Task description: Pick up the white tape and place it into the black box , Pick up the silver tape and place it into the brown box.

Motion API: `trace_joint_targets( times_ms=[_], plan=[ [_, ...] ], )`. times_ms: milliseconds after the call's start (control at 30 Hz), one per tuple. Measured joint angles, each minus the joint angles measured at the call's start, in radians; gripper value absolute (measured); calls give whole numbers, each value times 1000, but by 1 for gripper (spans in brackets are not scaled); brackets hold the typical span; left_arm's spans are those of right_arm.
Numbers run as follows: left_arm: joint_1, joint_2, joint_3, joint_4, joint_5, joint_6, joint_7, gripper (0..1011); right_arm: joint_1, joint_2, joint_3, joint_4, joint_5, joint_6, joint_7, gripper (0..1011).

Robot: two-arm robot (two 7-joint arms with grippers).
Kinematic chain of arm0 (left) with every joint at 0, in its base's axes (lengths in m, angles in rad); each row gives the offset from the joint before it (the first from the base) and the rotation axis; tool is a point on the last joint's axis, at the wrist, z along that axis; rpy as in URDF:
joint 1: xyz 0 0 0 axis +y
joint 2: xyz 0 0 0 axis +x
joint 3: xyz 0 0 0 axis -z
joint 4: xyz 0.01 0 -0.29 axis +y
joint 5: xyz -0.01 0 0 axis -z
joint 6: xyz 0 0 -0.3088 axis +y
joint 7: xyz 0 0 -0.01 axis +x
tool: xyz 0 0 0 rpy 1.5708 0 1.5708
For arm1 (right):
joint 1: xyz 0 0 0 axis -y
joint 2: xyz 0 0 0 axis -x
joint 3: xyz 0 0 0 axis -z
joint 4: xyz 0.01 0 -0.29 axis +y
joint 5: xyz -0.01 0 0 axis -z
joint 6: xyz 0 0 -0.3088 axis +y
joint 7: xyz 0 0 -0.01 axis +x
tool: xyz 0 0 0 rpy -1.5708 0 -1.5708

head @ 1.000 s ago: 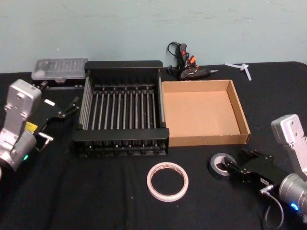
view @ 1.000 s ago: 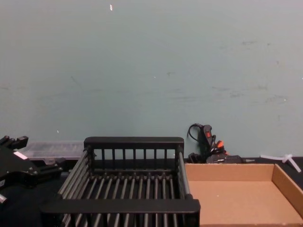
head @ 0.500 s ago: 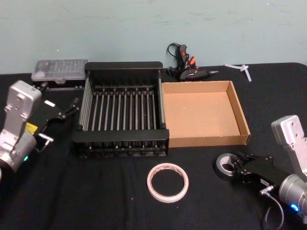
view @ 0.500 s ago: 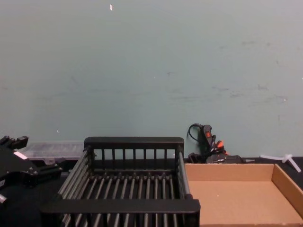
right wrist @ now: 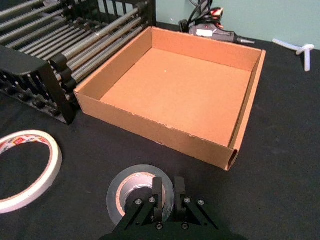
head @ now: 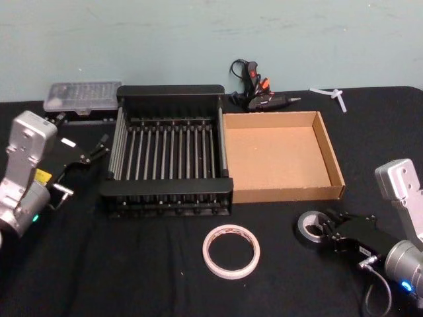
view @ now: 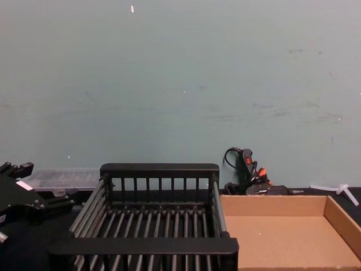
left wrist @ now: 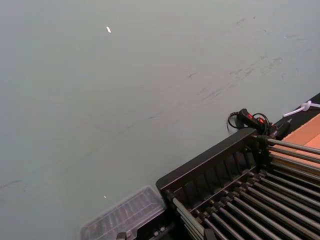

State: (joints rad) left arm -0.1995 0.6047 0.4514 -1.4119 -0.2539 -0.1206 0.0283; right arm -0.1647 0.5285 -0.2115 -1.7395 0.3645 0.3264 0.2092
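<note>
The silver tape (head: 306, 224) lies on the black table in front of the brown box (head: 334, 158). My right gripper (head: 324, 230) is shut on the silver tape (right wrist: 125, 190), one finger (right wrist: 158, 190) in the hole and the other outside the near wall (right wrist: 169, 187). The roll still rests on the cloth. The white tape (head: 230, 251) lies flat to its left (right wrist: 30, 170), before the black box (head: 168, 191). My left gripper (head: 100, 146) hangs open, parked left of the black box (view: 163, 169).
A clear plastic case (head: 82, 96) sits behind the black box at the left. A glue gun with a cord (head: 254, 89) and a white plastic piece (head: 334, 96) lie behind the brown box (right wrist: 165, 80). Bare black cloth (head: 132, 264) spreads in front.
My right gripper closed on the silver tape and took hold of its near wall; the roll shifted slightly. The left arm and the white tape stayed still.
</note>
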Motion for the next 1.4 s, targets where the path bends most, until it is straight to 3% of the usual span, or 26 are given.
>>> trace_joint_targets(
  times_ms=[500,700,1033,1400],
  plan=[
    [0,0,0,0,0,0,0,1001,-22,3,47,-63,-2,-55,69,144],
    [0,0,0,0,0,0,0,1001,1,-6,60,-78,6,-80,77,144],
    [0,0,0,0,0,0,0,1001,96,-47,47,-40,6,-107,75,144],
    [0,0,0,0,0,0,0,1001,232,-120,6,67,-22,-104,41,144]
  ],
)
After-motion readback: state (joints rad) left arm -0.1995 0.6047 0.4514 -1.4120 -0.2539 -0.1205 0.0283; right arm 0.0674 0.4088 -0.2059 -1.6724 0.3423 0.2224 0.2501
